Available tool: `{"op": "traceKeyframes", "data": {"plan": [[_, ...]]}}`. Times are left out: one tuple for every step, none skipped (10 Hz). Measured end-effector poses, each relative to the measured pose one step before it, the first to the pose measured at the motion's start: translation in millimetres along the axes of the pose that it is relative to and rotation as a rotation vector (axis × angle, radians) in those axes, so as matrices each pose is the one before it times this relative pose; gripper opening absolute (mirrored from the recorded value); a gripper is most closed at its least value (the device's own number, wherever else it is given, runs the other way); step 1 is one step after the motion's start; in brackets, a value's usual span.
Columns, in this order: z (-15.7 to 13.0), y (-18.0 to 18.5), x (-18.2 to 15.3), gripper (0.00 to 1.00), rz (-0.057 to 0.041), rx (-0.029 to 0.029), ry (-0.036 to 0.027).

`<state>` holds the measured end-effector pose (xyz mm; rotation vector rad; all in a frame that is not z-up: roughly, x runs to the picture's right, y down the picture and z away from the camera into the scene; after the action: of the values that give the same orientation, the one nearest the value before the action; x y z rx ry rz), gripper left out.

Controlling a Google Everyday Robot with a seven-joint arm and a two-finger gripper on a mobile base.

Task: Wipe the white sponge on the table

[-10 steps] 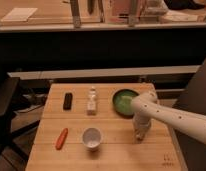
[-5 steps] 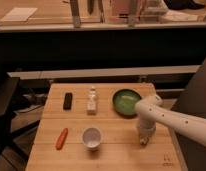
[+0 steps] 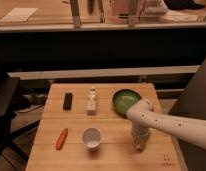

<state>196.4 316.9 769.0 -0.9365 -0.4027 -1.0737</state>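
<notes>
My gripper (image 3: pixel 140 144) points straight down at the right front part of the light-wood table (image 3: pixel 76 155), its tip touching or almost touching the planks. A small whitish bit under the tip may be the white sponge (image 3: pixel 140 147); very little of it shows and the gripper covers the rest. My white arm (image 3: pixel 171 126) reaches in from the right.
A green bowl (image 3: pixel 126 100) stands just behind the gripper. A small white bottle (image 3: pixel 92 101) and a black bar-shaped object (image 3: pixel 68 101) are at the back. A round white cup (image 3: pixel 92 138) and an orange carrot-like item (image 3: pixel 61 138) lie at the front left.
The gripper has slid a little toward the front edge of the table, staying low on the surface. The other objects have not moved.
</notes>
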Motion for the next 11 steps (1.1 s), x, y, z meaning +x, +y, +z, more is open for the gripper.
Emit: {"op": "traceKeyframes", "data": {"plan": [[0.06,-8.55,-6.51,0.04,-0.02338,-0.01437,0.0008],[-2.15,-10.41,-4.75,0.04,-0.01893,0.00046,-0.00061],[0.85,1.28,0.61,0.04,0.00227,-0.00011,0.00062],[-0.1,0.24,0.47,0.04,-0.00066,-0.00062,0.00166],[-0.17,1.12,0.15,0.04,-0.00099,-0.00381,0.00037],[-0.21,0.44,0.12,0.04,0.00025,-0.00053,0.00022],[-0.35,-0.47,0.21,0.04,-0.00333,-0.00135,0.00079],[-2.31,-4.46,1.93,0.04,-0.02073,-0.00474,0.00826],[-7.78,-18.55,2.04,0.04,-0.02823,0.01417,0.01306],[-7.48,-13.36,0.51,0.04,-0.01422,0.00643,0.01048],[-9.83,-16.79,0.8,0.04,-0.01089,0.01074,0.0122]]}}
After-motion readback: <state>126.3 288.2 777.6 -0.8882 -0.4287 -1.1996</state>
